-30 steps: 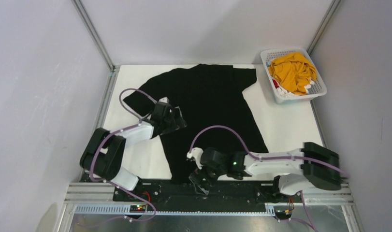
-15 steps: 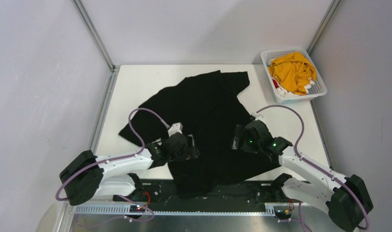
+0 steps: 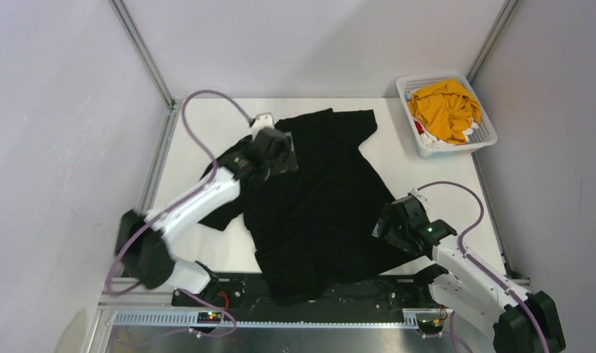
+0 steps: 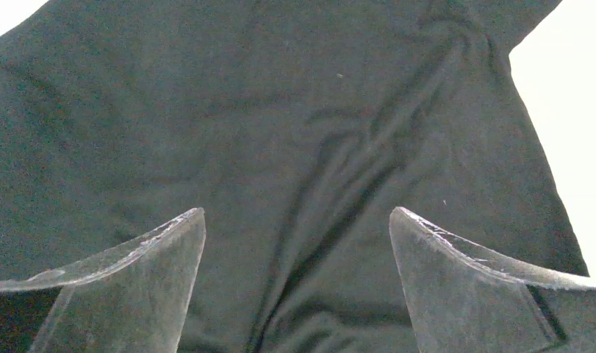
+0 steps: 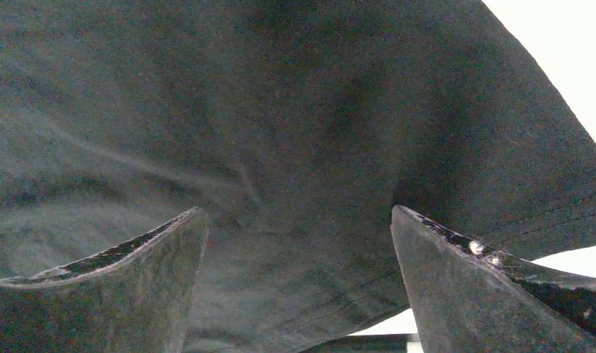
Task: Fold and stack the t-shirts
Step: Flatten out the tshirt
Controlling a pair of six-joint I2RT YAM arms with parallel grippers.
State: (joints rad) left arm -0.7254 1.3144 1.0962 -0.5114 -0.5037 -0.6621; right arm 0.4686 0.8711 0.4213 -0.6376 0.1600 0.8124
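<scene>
A large black t-shirt (image 3: 320,202) lies rumpled across the table (image 3: 199,125), its lower hem drooping over the front edge. My left gripper (image 3: 286,147) hovers open over the shirt's far left shoulder area; in the left wrist view creased black cloth (image 4: 295,132) fills the space under the left gripper (image 4: 297,220), nothing held. My right gripper (image 3: 385,224) stands open over the shirt's near right hem; black cloth (image 5: 280,110) and a stitched hem lie beneath the right gripper (image 5: 298,217). A mustard-yellow t-shirt (image 3: 445,107) with red and white cloth (image 3: 425,133) sits in the basket.
A white lattice basket (image 3: 488,132) stands at the far right corner of the table. Grey walls and metal posts close in both sides. A black rail (image 3: 368,290) runs along the front edge between the arm bases. Bare white table (image 4: 566,110) shows right of the shirt.
My left arm has risen higher over the shirt's left side. The right gripper moved right toward the near right hem. The shirt's left sleeve shifted slightly.
</scene>
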